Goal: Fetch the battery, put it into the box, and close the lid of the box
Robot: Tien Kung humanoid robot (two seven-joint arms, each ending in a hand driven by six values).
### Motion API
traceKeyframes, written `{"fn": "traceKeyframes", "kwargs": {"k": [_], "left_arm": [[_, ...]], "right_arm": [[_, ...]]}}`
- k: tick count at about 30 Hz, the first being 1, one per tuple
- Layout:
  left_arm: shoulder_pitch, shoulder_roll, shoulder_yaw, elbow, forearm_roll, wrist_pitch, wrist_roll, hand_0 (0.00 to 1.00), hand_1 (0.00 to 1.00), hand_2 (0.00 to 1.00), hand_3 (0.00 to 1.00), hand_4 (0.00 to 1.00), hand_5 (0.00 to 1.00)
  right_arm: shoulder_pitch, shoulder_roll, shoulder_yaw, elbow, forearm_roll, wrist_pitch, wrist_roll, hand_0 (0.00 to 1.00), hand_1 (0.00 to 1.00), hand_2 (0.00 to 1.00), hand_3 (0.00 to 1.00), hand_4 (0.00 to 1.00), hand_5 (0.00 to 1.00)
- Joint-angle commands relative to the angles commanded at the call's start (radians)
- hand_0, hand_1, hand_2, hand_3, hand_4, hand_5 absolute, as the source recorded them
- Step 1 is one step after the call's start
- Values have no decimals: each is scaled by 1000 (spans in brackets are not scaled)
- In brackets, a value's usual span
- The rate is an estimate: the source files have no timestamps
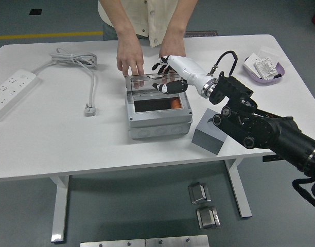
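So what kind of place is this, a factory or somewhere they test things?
Most likely a robotics test lab, not a factory: a single white table on a bare grey floor, a power strip lying loose, and a person's hand steadying the grey box while the robot hand works on its lid.

Battery (174, 104) partly hidden, prob. under lid (150, 82)

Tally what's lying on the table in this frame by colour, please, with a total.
Grey: 2, box and block
White: 1, power strip
Purple: 1, tray
Orange: 1, object in the box
Total: 5
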Motion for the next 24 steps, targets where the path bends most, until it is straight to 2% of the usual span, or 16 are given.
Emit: {"fn": "traceKeyframes", "kwargs": {"k": [24], "left_arm": [[7, -7, -9, 0, 3, 1, 1, 626, 618, 598, 634, 692, 181]], "right_arm": [[-76, -44, -36, 174, -47, -8, -46, 669, 572, 616, 700, 772, 322]]}}
